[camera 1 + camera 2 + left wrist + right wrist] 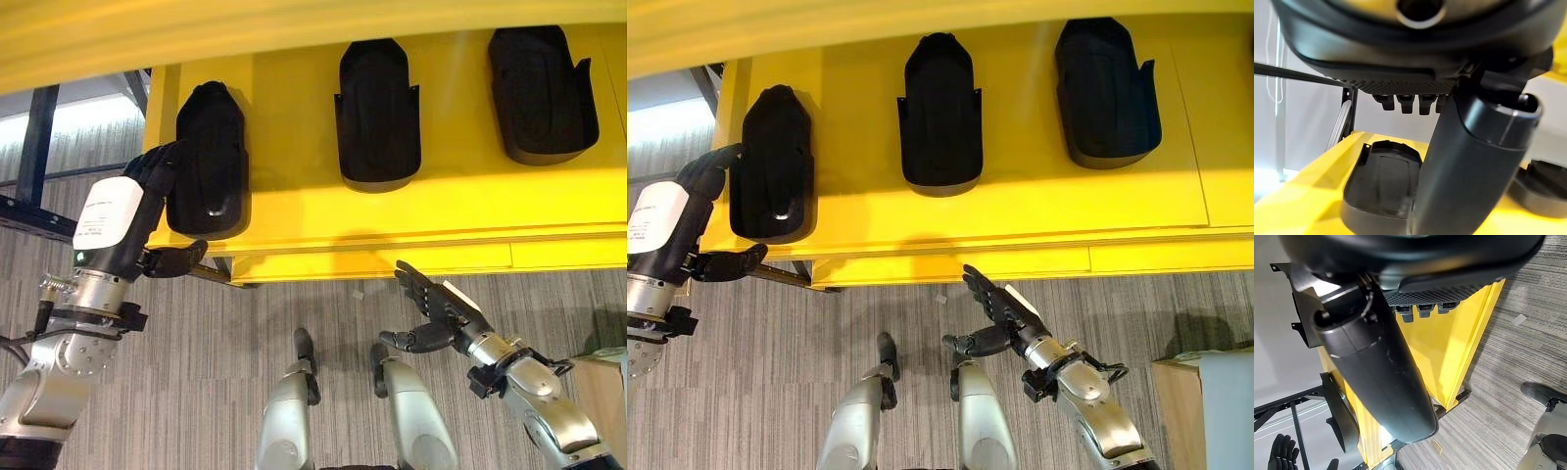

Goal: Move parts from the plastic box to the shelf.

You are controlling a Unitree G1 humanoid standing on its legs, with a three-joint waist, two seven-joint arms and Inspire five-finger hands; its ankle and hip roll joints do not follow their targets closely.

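Three black moulded parts are laid in a row on the yellow shelf (323, 211). The leftmost part (208, 157) is overhung at its outer edge by the extended, uncurled fingers of the left hand (147, 211), its thumb held below the shelf's front edge. The middle part (377, 113) and the rightmost part (542, 93) are left untouched. The right hand (436, 313) is held open, empty, below the shelf over grey carpet (225, 323).
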